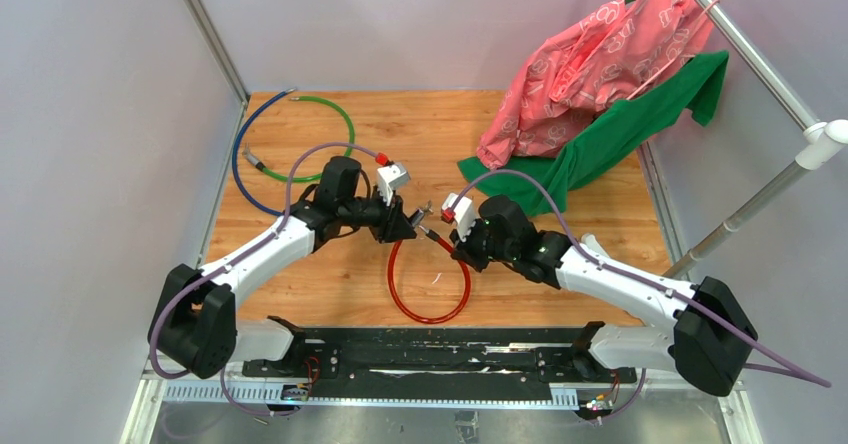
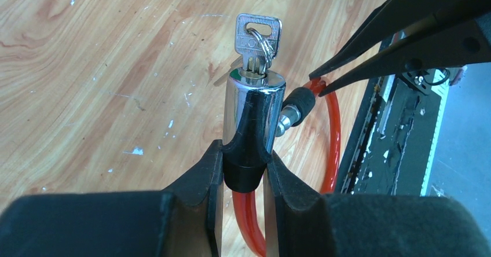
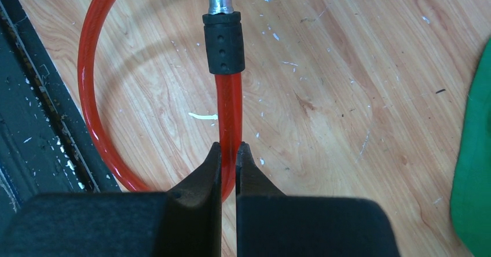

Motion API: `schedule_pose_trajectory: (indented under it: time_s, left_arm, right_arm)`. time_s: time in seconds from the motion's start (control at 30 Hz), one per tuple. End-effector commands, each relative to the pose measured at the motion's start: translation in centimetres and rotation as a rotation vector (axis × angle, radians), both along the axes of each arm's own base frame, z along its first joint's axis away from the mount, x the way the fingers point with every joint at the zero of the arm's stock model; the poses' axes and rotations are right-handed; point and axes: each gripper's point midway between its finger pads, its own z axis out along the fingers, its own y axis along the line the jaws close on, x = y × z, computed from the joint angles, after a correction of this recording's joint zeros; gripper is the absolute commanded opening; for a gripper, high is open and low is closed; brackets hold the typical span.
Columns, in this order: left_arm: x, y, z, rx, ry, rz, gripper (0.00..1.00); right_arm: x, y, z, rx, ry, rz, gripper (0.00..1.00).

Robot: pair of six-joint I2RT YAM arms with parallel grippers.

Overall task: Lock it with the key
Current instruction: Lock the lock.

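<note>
Well off to the left of the left gripper (image 1: 400,226), a blue cable (image 1: 238,164) and a green cable (image 1: 335,114) lie looped on the wood table (image 1: 340,284). The left gripper is clamped w/ both fingers on the black base of the chrome lock cylinder (image 2: 253,109), which points straight fwd from its fingertips. The key (image 2: 257,40) sits in the cylinder's far end, dead ahead of the gripper, w/ a small ring (image 2: 267,43) through its head. On the cylinder's right side a metal pin (image 2: 284,121) w/ a black collar (image 2: 298,103) is right near it. Can't tell if the pin is in or still apart, since the cylinder hides the spot where it would enter. The red cable (image 3: 228,103) runs from that collar back into the right gripper (image 3: 230,153), which is pinched tight on it a little behind the collar. The rest of the loop curves away to the left of the right gripper's fingers. The two grippers' tips are near each other but apart. Well beyond the right gripper, a pink cloth (image 1: 600,59) is draped over a green cloth (image 1: 620,134).
</note>
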Motion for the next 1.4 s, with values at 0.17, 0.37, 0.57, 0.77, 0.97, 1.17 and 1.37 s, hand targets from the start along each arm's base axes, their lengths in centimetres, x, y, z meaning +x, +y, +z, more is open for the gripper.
schedule_pose_trajectory:
  time_s: [0.17, 0.37, 0.57, 0.77, 0.97, 1.17, 1.37]
  left_arm:
    - [0.2, -0.8, 1.7, -0.001, -0.122, -0.054, 0.00]
    - [0.0, -1.0, 1.2, 0.023, -0.141, -0.073, 0.00]
    - [-0.4, -1.3, 0.9, 0.112, -0.265, -0.122, 0.00]
    - [-0.5, -1.6, 1.0, 0.140, -0.316, -0.132, 0.00]
    - [-1.1, -1.6, 0.4, 0.167, -0.314, -0.135, 0.00]
    - [0.2, -0.4, -0.6, 0.255, -0.396, -0.104, 0.00]
    - [-0.6, -1.8, 1.0, 0.198, -0.417, -0.164, 0.00]
  right_arm:
    - [0.6, 0.4, 1.1, 0.003, -0.023, -0.033, 0.00]
    - [0.8, 0.6, 1.5, 0.009, -0.030, -0.038, 0.00]
    - [1.7, 1.2, 2.5, 0.047, -0.051, -0.064, 0.00]
    - [2.7, 3.5, 3.8, 0.148, -0.063, -0.067, 0.00]
    - [3.3, 4.2, 6.3, 0.222, -0.112, -0.068, 0.00]
    - [2.9, 4.8, 9.2, 0.338, -0.159, -0.044, 0.00]
    - [3.8, 6.2, 9.0, 0.366, -0.163, -0.040, 0.00]
